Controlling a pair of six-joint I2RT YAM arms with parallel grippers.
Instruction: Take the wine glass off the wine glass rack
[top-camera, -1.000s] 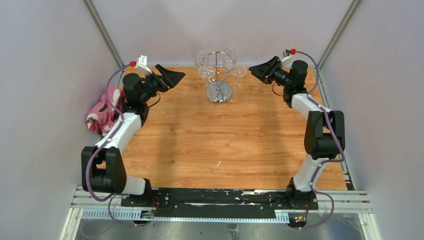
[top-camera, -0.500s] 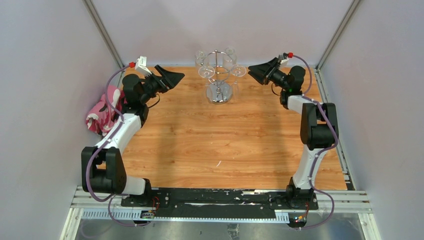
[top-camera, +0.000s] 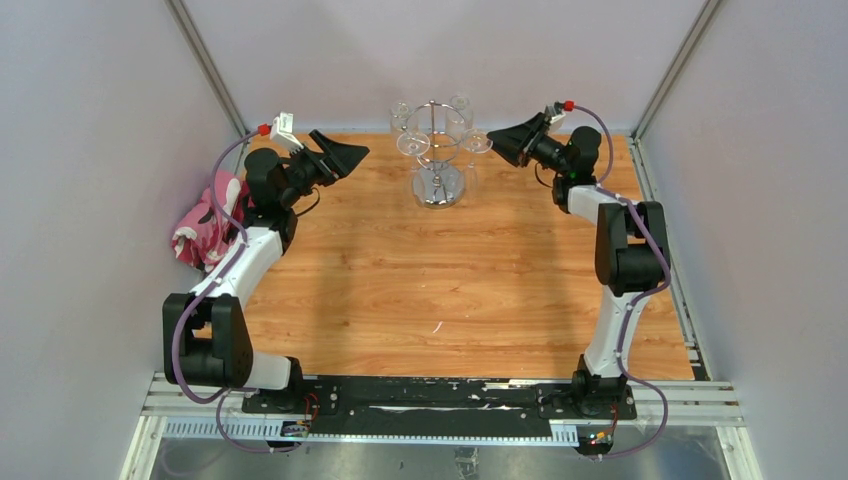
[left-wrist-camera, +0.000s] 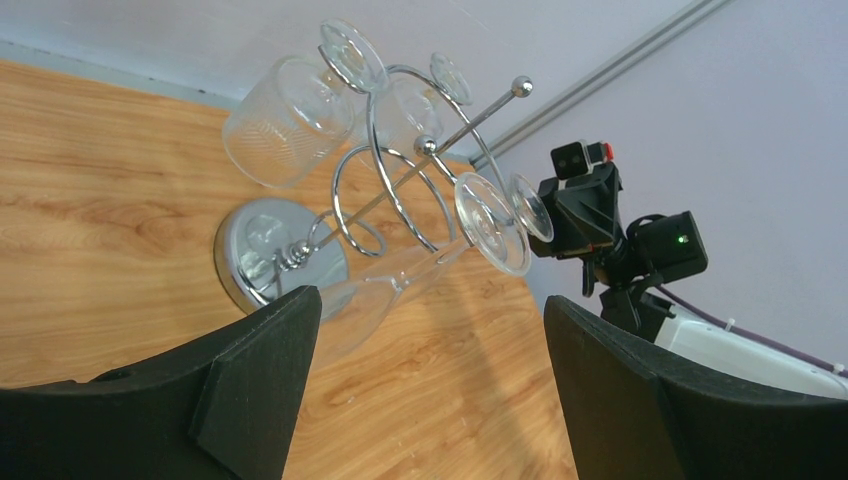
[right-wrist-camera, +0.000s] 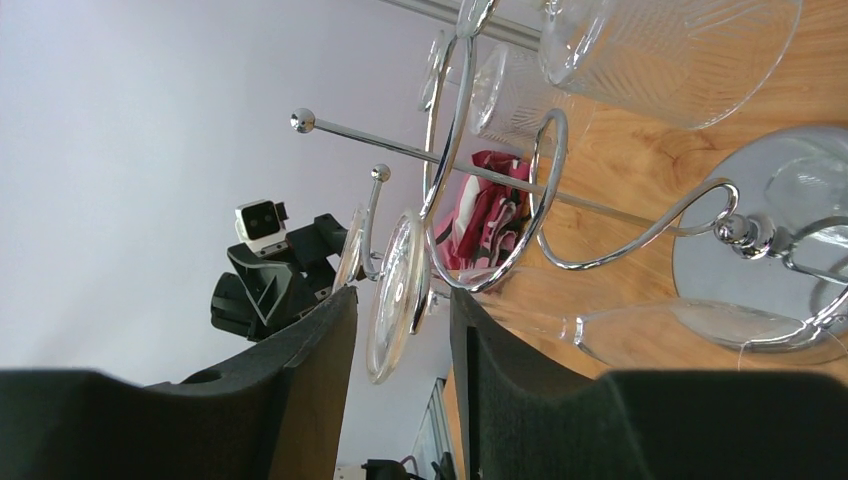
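Left tool (left-wrist-camera: 430, 308) gapes wide, pointing inward; right tool (right-wrist-camera: 400, 298) faces it, jaws a slim gap apart.

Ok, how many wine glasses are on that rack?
4, all hanging upside down on the wine glass rack: back left glass, back right glass, front left glass, and front right glass, its foot between the right gripper's fingers. Clear glass overlaps, so another may be hidden.

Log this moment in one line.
right gripper: open, straddling glass foot | left gripper: open, clear of rack | glass: on rack
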